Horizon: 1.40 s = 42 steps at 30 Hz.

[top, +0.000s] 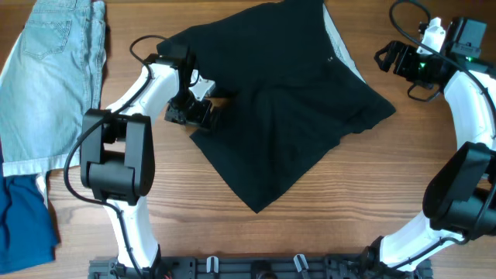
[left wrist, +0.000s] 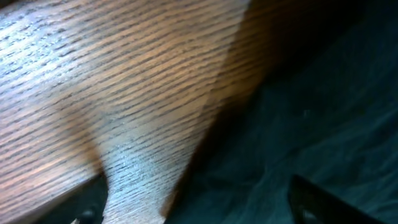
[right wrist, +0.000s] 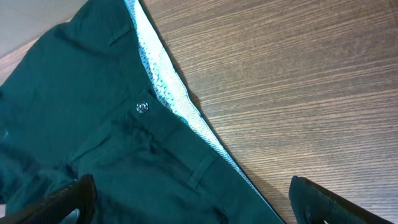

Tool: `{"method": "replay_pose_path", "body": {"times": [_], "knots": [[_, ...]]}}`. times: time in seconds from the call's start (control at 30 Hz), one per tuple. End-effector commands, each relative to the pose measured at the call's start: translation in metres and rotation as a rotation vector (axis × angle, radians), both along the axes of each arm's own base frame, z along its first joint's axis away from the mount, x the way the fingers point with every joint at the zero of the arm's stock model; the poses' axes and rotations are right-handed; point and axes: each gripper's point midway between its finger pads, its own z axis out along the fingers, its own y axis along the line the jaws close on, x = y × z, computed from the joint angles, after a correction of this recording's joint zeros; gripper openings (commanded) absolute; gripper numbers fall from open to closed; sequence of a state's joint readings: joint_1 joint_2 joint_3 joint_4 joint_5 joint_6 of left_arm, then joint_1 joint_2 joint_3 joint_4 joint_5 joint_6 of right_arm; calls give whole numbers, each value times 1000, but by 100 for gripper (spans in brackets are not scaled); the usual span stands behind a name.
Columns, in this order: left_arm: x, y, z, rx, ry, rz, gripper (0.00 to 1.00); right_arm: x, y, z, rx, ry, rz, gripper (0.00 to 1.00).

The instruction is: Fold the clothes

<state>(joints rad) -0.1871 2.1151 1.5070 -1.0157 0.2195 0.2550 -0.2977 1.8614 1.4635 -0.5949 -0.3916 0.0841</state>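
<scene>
The black shorts [top: 287, 101] lie spread and rumpled on the wooden table, with the pale waistband lining [top: 338, 46] along the upper right edge. My left gripper [top: 203, 113] is open at the shorts' left edge; in the left wrist view its fingers straddle the dark fabric edge [left wrist: 298, 137] and bare wood, holding nothing. My right gripper [top: 385, 59] is open, raised to the right of the waistband. The right wrist view shows the waistband lining [right wrist: 168, 93], a small button [right wrist: 142, 107] and a belt loop between its open fingers [right wrist: 193, 199].
Light-blue denim shorts [top: 50, 77] lie at the far left of the table. A bright blue garment [top: 23, 221] lies below them at the left edge. Bare wood [top: 341, 201] shows in front of the black shorts.
</scene>
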Motion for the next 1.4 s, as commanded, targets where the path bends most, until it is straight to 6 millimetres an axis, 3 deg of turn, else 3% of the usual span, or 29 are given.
{"method": "replay_pose_path", "body": {"times": [0.0, 0.1, 0.17, 0.27, 0.3, 0.43, 0.53, 0.63, 0.67, 0.7, 0.73, 0.83, 0.87, 0.9, 0.97, 1.03, 1.1, 1.23, 1.27, 1.3, 1.37], "knots": [[-15, -13, -12, -70, 77, -27, 82, 3, -4, 11, -25, -27, 2, 100], [-31, -22, -13, -83, 134, -45, 80, 3, -4, 11, -25, -27, 2, 100], [-46, -28, -17, -73, 173, -68, 67, 3, -4, 11, -25, -27, 2, 100], [-54, -24, -19, -26, 193, -83, 4, 3, -4, 11, -25, -28, 2, 100], [-54, -14, -21, 35, 196, -68, 4, 3, -4, 11, -25, -27, 2, 100], [-29, 74, -23, 458, 94, 155, 4, 3, -4, 11, -17, -23, -6, 100], [-8, 118, -21, 570, 11, 225, 4, 1, -3, 10, -15, -14, -6, 100], [16, 146, -21, 592, -85, 309, 4, 0, -3, 9, -13, -8, -6, 99], [24, 151, -21, 587, -114, 332, 7, -1, -3, 9, -13, -7, -5, 100], [31, 155, -21, 580, -143, 352, 20, -1, -3, 9, -12, -7, -6, 99], [41, 160, -21, 572, -183, 377, 24, -1, -3, 9, -12, -6, -6, 100], [66, 164, -18, 552, -281, 418, 68, -2, -2, 8, -7, -2, -4, 99], [71, 163, -16, 546, -303, 425, 92, -2, 0, 8, 0, -2, 0, 100], [74, 162, -14, 544, -314, 424, 100, -2, 1, 8, 5, -2, 4, 100], [79, 158, -7, 541, -321, 419, 100, -2, 4, 9, 22, -6, 14, 99], [78, 153, 16, 513, -305, 489, 100, -2, 12, 18, 57, -32, 43, 100], [76, 141, 46, 430, -275, 560, 100, -4, 18, 33, 74, -64, 61, 100], [64, 122, 130, 238, -276, 711, 100, -23, 26, 85, 81, -136, 53, 100], [57, 111, 158, 151, -291, 758, 100, -32, 30, 98, 81, -148, 57, 100], [53, 98, 173, 63, -294, 771, 100, -40, 36, 109, 100, -158, 70, 100], [41, 48, 216, -245, -255, 733, 100, -61, 62, 133, 233, -164, 116, 100]]}}
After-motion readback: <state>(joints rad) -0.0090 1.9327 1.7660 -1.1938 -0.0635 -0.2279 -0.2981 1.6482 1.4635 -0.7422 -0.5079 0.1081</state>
